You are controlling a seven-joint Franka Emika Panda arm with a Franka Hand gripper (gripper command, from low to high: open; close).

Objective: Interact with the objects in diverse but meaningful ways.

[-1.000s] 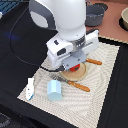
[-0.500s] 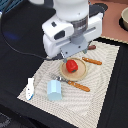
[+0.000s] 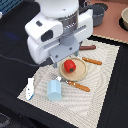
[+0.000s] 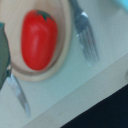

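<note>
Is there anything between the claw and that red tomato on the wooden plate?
Nothing visible. The tomato lies bare on the round wooden plate, and the wrist view looks straight down on it. The fork and knife lie beside the plate, not over it.

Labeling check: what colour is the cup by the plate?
Light blue cup; clearest in the exterior view.

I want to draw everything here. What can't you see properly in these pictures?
- Gripper: in the exterior view the arm's white body covers it; open or shut is unclear.
- Pan: exterior view, partly behind the arm.
- Knife: wrist view, blurred, handle cut off.
- Sausage: exterior view, one end hidden behind the arm.
</note>
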